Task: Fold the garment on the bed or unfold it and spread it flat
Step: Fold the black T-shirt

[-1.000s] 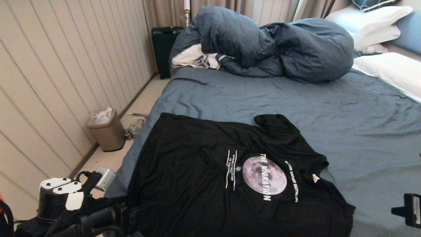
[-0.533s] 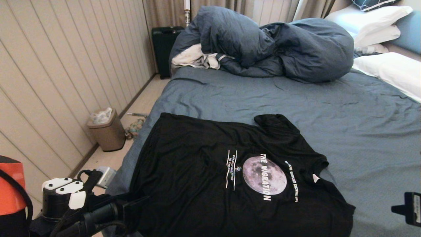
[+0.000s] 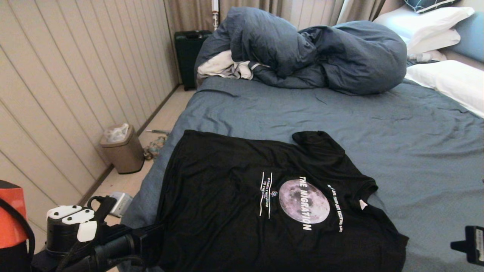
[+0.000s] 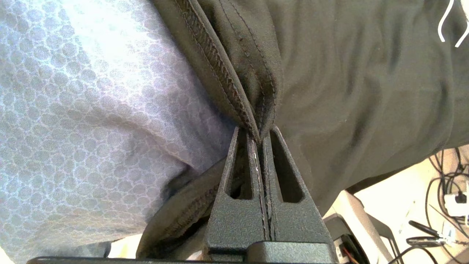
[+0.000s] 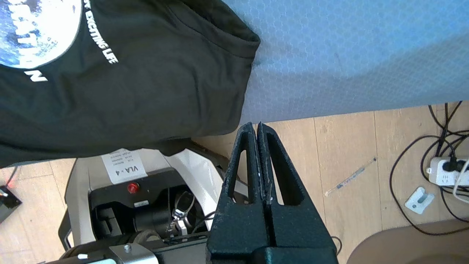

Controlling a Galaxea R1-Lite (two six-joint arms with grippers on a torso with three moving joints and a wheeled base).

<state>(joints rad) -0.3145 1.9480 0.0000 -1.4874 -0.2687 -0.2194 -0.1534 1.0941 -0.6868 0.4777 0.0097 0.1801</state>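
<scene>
Black moon-print T-shirt (image 3: pixel 272 204): lies print-up on the bed (image 3: pixel 378 124). Left gripper (image 4: pixel 261 137): fingers pinch its stitched hem at the bed's near-left edge. Right gripper (image 5: pixel 257 126): fingers pressed together, empty, above the floor.

We are in a home bedroom: a wide bed (image 3: pixel 378 124) with a wrinkled blue sheet, a bunched duvet (image 3: pixel 314 53), white pillows (image 3: pixel 446 79), curtains (image 3: pixel 264 9), a panelled wall (image 3: pixel 68 75), a small waste bin (image 3: pixel 121 149) and a dark suitcase (image 3: pixel 188 53) on the floor.
</scene>
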